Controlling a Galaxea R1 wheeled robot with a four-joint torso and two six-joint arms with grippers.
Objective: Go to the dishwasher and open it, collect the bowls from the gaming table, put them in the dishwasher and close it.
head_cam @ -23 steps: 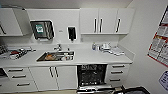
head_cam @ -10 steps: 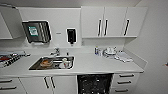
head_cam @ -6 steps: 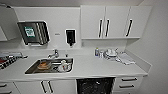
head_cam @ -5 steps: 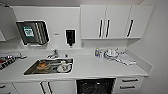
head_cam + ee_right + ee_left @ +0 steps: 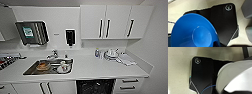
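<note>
Close against the right wrist camera, a bright blue bowl [image 5: 194, 32], seen from its inside, cut off by the frame, apparently carried on that arm; grip itself hidden, fingers impossible to make out. Under the white counter [image 5: 100, 68] in the head view, the dishwasher [image 5: 95, 86], open, dark inside. Left of it, a sink [image 5: 47, 67] with dishes. Left wrist view: pale floor [image 5: 179, 69], fingers unreadable.

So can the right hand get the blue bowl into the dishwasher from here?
Probably yes: the dishwasher gapes dark and open under the counter straight ahead, and the blue bowl sits at the right wrist.
</note>
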